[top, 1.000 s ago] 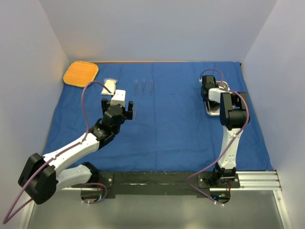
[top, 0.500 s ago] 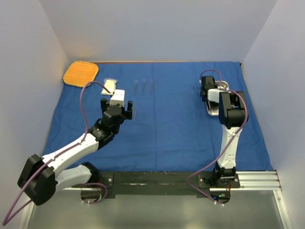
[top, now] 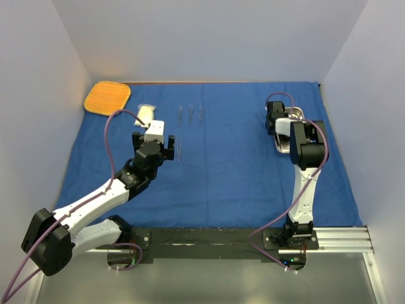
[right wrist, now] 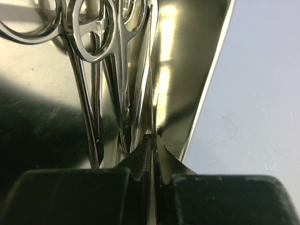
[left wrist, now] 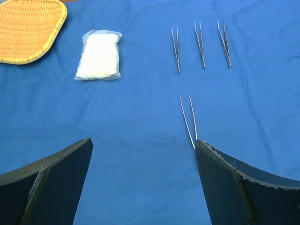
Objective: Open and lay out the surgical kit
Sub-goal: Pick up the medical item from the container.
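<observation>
Roughly halfway: wrap open, tray not emptied

Large blue cloth wrap (top: 221, 177) lies spread flat, soft matte weave, few creases. Laid out at the far side:
- small white gauze pack (left wrist: 99, 55) in clear crinkly film
- three slim steel forceps (left wrist: 203, 61) in a row
- a fourth pair of forceps (left wrist: 192, 136) just nearer

Left gripper (left wrist: 143, 143) hovers over that pair, fingers wide apart, empty.

Small rectangular shiny steel tray (right wrist: 187, 70) sits far right on the wrap, holding mirror-polished ring-handled scissors (right wrist: 123, 89). Right gripper (right wrist: 151, 147) is inside it, fingers pinched together on what looks like a thin steel instrument (right wrist: 152, 108).

Left to do, I'd say: the tray's contents.
</observation>
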Action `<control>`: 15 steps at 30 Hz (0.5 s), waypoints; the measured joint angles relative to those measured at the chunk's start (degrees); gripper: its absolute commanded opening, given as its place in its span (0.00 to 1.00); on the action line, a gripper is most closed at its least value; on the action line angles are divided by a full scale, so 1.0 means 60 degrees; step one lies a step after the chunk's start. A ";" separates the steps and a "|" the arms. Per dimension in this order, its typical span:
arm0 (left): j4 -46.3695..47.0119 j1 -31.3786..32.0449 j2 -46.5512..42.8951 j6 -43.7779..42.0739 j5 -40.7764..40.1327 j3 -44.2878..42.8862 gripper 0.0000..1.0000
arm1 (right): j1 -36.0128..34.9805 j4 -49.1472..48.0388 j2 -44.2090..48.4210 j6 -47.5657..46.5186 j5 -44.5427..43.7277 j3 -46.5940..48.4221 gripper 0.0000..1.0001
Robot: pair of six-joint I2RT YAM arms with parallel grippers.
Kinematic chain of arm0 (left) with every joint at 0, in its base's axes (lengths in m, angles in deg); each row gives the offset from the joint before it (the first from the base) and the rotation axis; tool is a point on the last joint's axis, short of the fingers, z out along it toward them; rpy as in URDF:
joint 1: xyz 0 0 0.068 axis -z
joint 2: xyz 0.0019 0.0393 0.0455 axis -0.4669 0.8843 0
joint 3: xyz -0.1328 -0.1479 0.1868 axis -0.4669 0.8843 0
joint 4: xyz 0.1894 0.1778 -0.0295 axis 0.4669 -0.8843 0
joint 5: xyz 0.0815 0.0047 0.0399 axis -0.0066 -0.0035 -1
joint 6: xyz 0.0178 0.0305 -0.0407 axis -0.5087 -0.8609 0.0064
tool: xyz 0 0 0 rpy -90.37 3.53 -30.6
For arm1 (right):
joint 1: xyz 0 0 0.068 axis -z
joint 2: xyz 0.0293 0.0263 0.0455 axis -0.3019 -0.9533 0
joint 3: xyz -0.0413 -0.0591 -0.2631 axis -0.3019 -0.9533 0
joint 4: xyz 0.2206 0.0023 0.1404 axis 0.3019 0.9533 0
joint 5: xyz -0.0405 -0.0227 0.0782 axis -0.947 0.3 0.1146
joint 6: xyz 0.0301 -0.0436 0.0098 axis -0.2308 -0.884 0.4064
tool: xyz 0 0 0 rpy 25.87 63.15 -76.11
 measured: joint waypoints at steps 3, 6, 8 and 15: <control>0.0007 0.0000 -0.0011 -0.0004 0.0007 0.0036 0.97 | -0.0055 0.0098 0.0051 0.0084 0.0004 0.0000 0.00; 0.0080 0.0000 -0.0011 -0.0044 0.0026 0.0036 0.97 | -0.0160 0.0397 0.0299 0.0284 0.0044 0.0000 0.00; 0.0142 0.0000 0.0004 -0.0117 0.0069 0.0036 0.97 | -0.0273 0.0750 0.0659 0.0510 0.0073 -0.0004 0.00; 0.0670 -0.0004 0.0066 -0.0546 0.0514 0.0036 0.97 | -0.0455 0.1894 0.2528 0.1541 0.0459 -0.0004 0.00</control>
